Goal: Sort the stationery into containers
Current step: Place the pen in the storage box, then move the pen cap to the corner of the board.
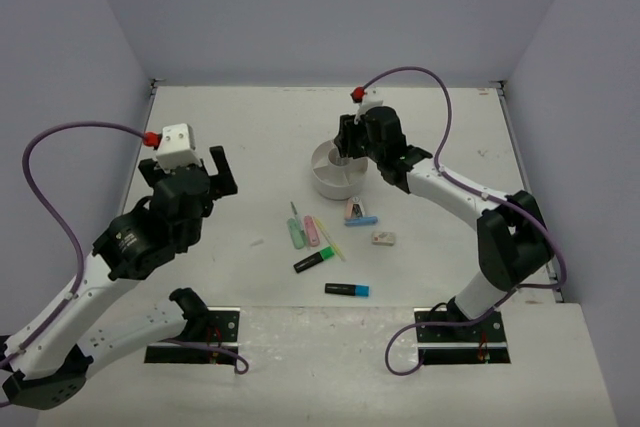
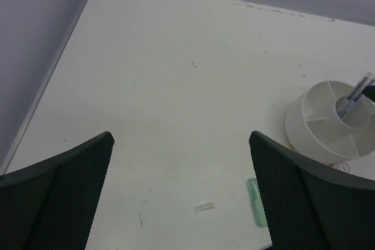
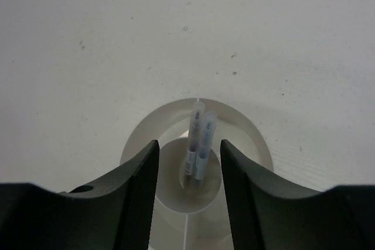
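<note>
Right gripper (image 3: 189,147) hangs over the organiser (image 3: 249,130), jaws parted around two thin pens (image 3: 199,139) standing in its central cup, not pinching them. Left gripper (image 2: 180,139) gapes wide, well left of the organiser. Highlighters (image 1: 313,263), markers (image 1: 311,232) and erasers (image 1: 383,238) lie unsorted just in front of it, most of the job left

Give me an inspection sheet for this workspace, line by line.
Surface: white table, faint specks.
Job's things: organiser holds two pens in its central cup; mint marker, green highlighter, blue highlighter, eraser lie loose on the table.
Clutter: small clear scrap.
Claws: left claw open over bare table; right claw open, astride the pens.
Cables: left cable, right cable, purple, loop clear of the items.
Surroundings: lilac walls on three sides.
</note>
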